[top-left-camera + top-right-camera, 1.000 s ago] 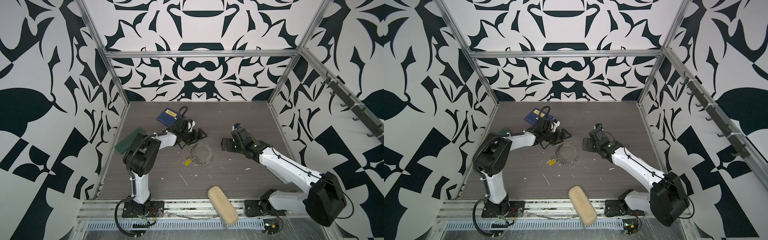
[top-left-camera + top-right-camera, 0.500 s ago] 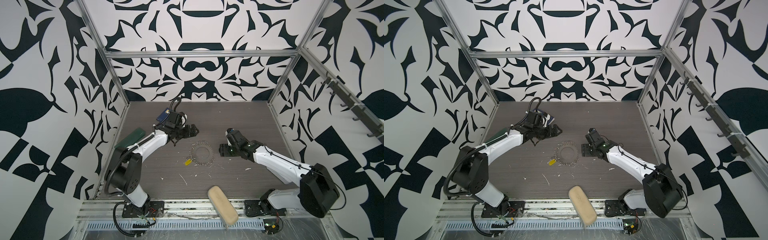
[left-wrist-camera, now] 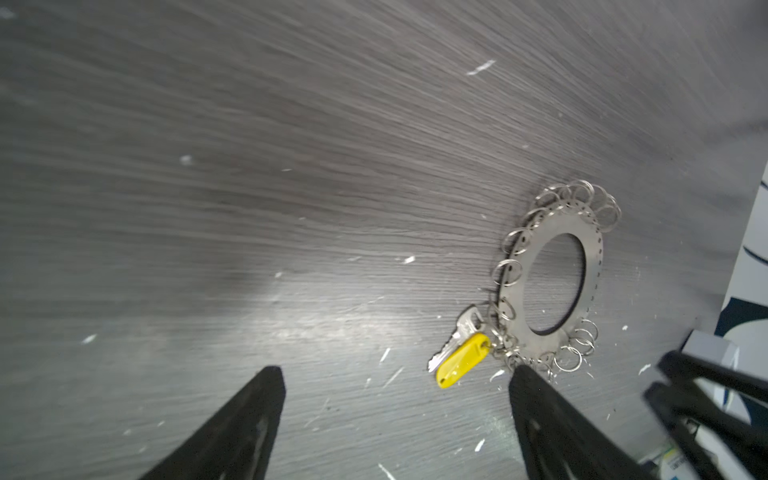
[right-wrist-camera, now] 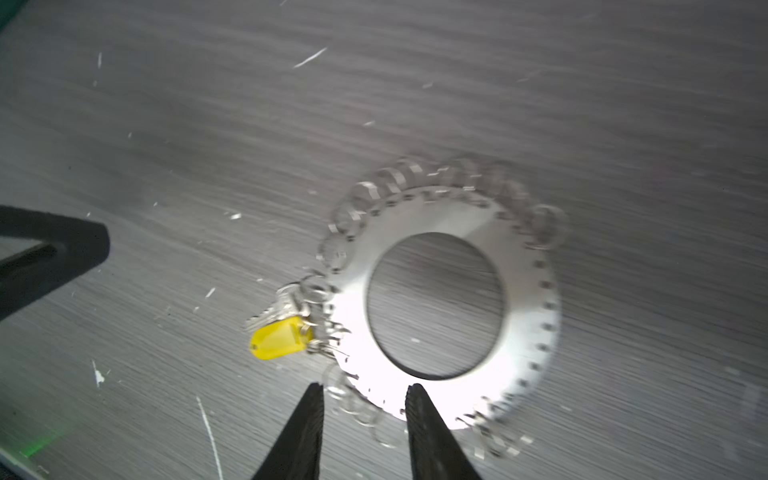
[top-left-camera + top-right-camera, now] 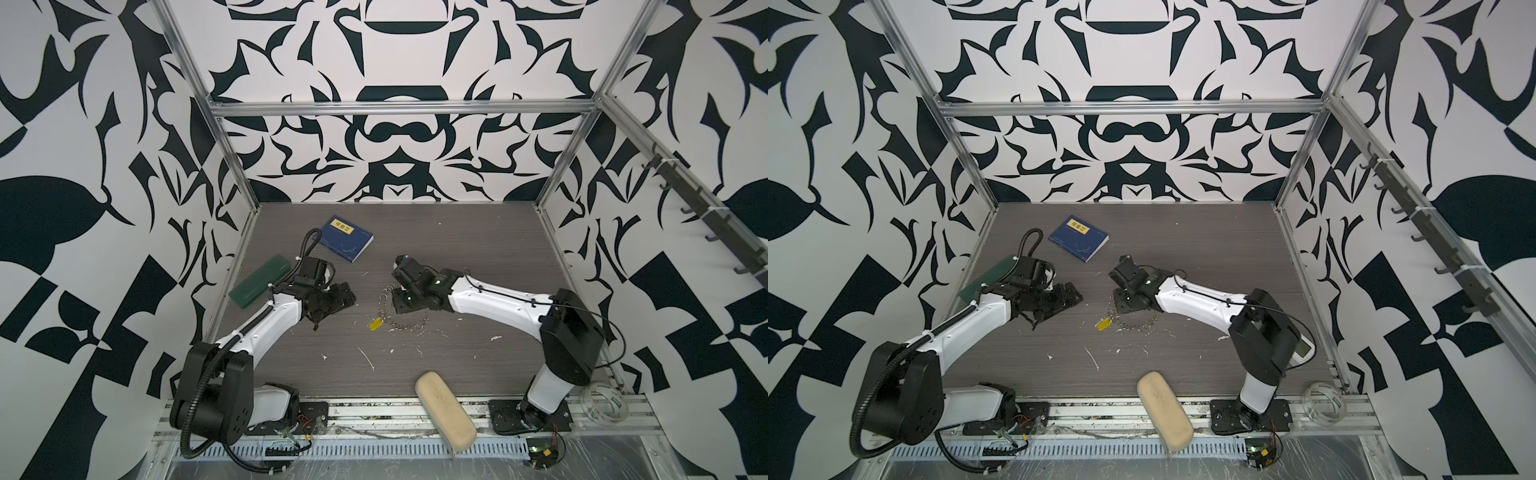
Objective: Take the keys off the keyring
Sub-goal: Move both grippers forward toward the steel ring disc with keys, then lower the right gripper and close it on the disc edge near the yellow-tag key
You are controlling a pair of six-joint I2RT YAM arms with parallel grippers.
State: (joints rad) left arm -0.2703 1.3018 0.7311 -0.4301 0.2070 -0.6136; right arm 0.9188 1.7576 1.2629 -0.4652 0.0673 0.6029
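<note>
Since a second ago, the right end effector point(image 4: 363, 390) has slid in over the keyring point(image 4: 530, 299) and drawn its fingers much closer together, while the left end effector point(image 3: 397, 374) has backed off to the left. On my right wrist feed the fingers are narrowed but apart. A stretch of the disc's rim and a few of its small wire rings show in the gap, and I cannot tell whether the fingers touch the metal. The left fingers stand wide apart over bare counter point(image 5: 457, 257), holding nothing. The keyring lies flat mid-counter. The keys point(image 3: 461, 359), a yellow tag over a silver key, rest on the counter against the disc's rim, joined to its fringe by a small ring.
</note>
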